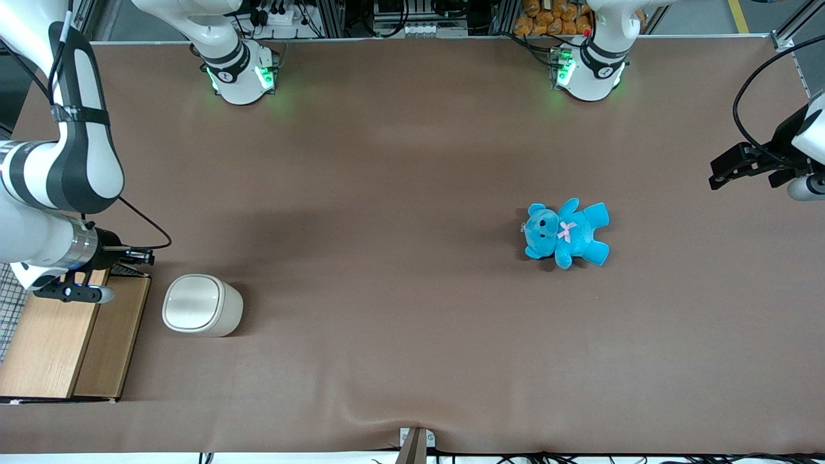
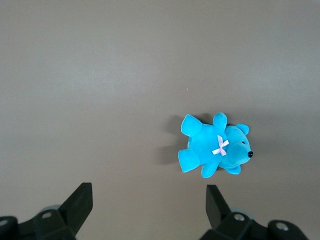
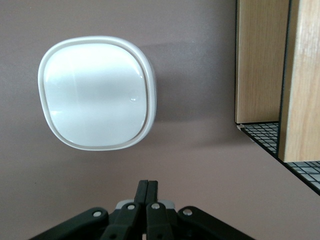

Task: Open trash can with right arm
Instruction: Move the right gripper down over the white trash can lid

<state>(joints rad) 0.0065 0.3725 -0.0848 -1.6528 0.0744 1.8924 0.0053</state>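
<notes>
Jaws [image 3: 148, 192] pressed together above table, trash can [image 3: 97, 92] lidded.

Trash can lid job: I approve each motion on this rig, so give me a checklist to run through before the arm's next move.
1. Lid shut and seated on the trash can: ok, not yet opened.
2. Can upright on the table: ok.
3. Hand fingers shut, pressed together: ok for pushing the lid.
4. Hand over the lid: not ok; it hangs beside the can, near the wooden box.
5. Path from hand to lid free: ok, only bare table between them.
6. Blue teddy out of the way: ok, it lies toward the parked arm's end.
</notes>
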